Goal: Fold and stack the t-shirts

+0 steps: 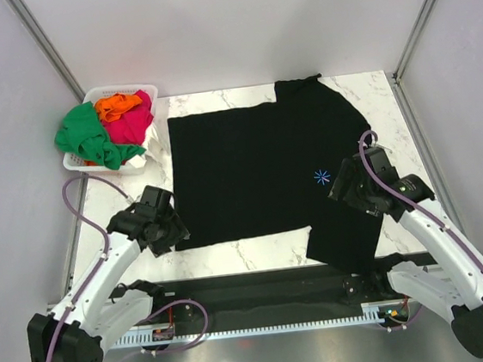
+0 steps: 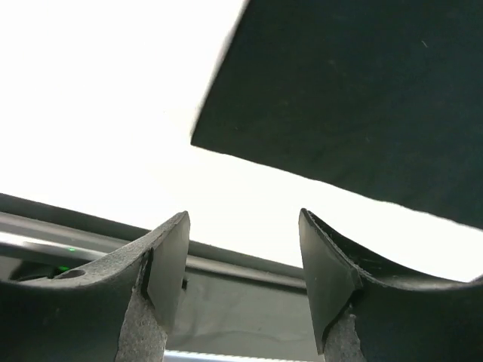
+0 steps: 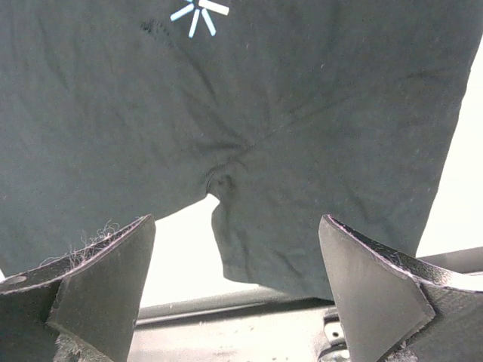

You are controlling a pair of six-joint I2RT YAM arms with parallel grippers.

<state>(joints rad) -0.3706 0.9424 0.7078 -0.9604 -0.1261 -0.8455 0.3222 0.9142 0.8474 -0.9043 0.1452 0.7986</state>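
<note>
I see a white marble tabletop [image 1: 249, 251] with grey walls around it. The black t-shirt [image 1: 241, 172] lies flat in the middle. My left gripper [image 1: 167, 228] is spread and holds nothing, just beside the shirt's near left corner. My right gripper [image 1: 346, 185] is spread wide above the shirt's right side, near a sleeve. A green t-shirt [image 1: 85, 132], an orange t-shirt [image 1: 114, 105] and a pink-red t-shirt [image 1: 136, 121] sit bunched in the white basket [image 1: 120, 91] at the far left corner.

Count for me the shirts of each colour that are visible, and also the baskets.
Large black cotton t-shirt, spread flat: 1
Bright green crumpled cotton shirt: 1
Orange crumpled cotton shirt: 1
Pink-red crumpled cotton shirt: 1
White slotted plastic basket: 1
Total: 5
</note>
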